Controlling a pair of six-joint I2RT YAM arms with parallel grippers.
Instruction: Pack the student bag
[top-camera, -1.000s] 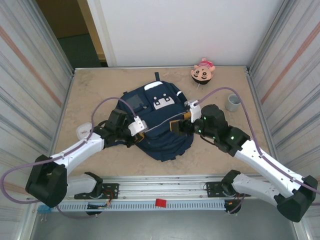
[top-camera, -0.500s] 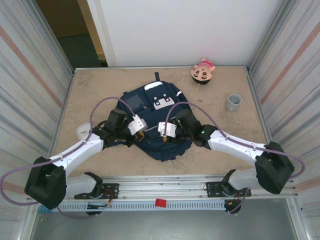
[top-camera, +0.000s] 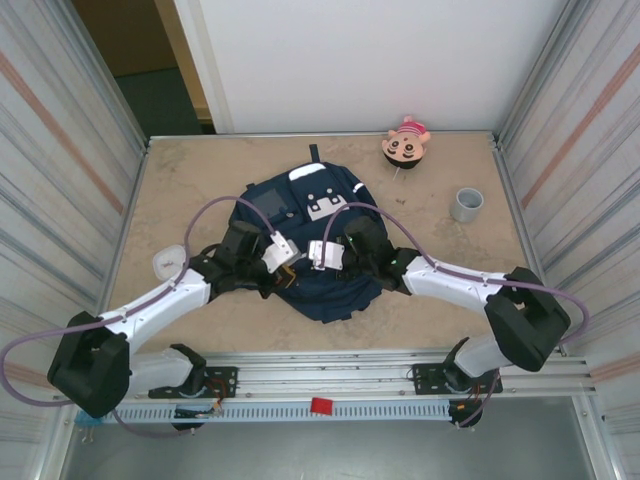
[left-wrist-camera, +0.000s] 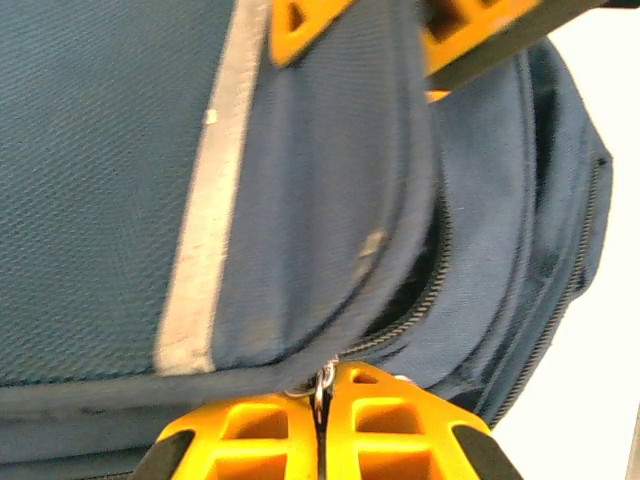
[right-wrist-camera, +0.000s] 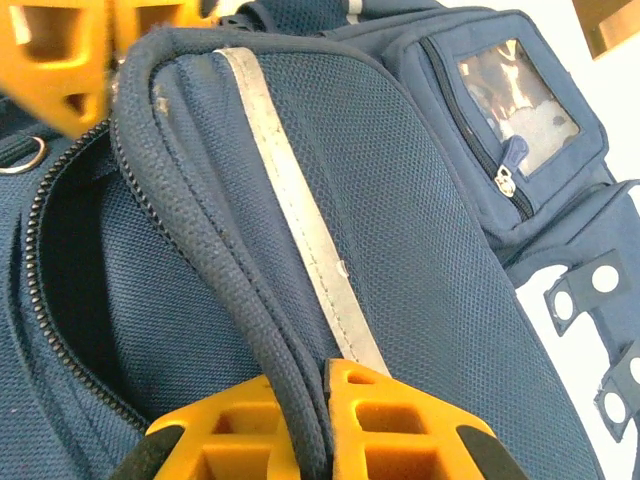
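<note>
Orange left gripper (left-wrist-camera: 322, 402) tight on the navy student bag's (left-wrist-camera: 100, 150) metal zipper pull (left-wrist-camera: 322, 381).

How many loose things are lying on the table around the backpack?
3: a doll head at the far edge, a grey cup on the right, a white object on the left. The backpack may hide more.

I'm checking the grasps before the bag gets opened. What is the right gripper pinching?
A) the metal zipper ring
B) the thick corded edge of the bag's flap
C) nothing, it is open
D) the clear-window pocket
B: in the right wrist view the right gripper is shut on the corded edge of the student bag, and the clear-window pocket lies well apart from it.
</note>
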